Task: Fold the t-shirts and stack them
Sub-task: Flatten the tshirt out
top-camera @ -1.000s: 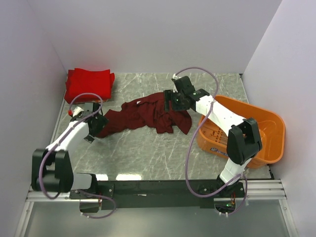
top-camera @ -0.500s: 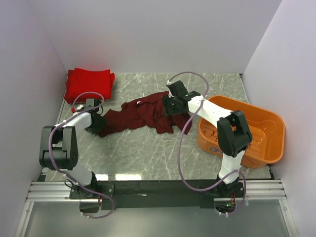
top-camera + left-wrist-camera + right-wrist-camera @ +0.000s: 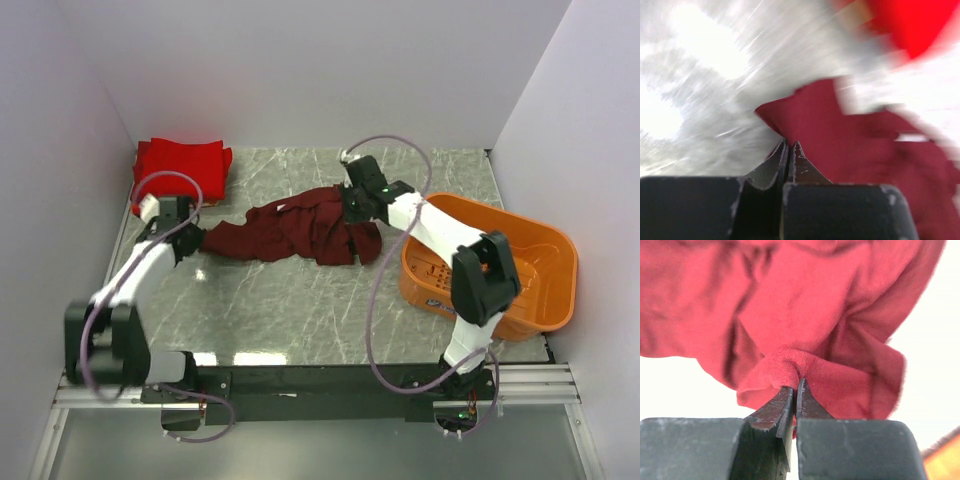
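- The left gripper sits at the left end of the maroon t-shirt. Its wrist view is blurred but shows the fingertips pressed together on a corner of the cloth.
- The right gripper is at the shirt's far right side. Its wrist view shows the tips clamped on a bunched fold, with the rest of the fabric hanging away from them.
- The marble-patterned table carries everything. Its open middle looks like the natural place to spread a garment before folding.
- The orange basket stands at the right edge beside the right arm. It is near the shirt's right end, though I cannot tell whether they touch.
- The maroon t-shirt lies crumpled across the middle of the table, drawn out between the two grippers. Holding it at opposite ends is probably meant to let the arms pull it apart and flatten it, so the task appears to be at the spreading step, with the folds not yet made.
- The red t-shirts rest in a folded pile in the far left corner, just beyond the left gripper and apart from the maroon one. That pile is likely where this shirt should end up.
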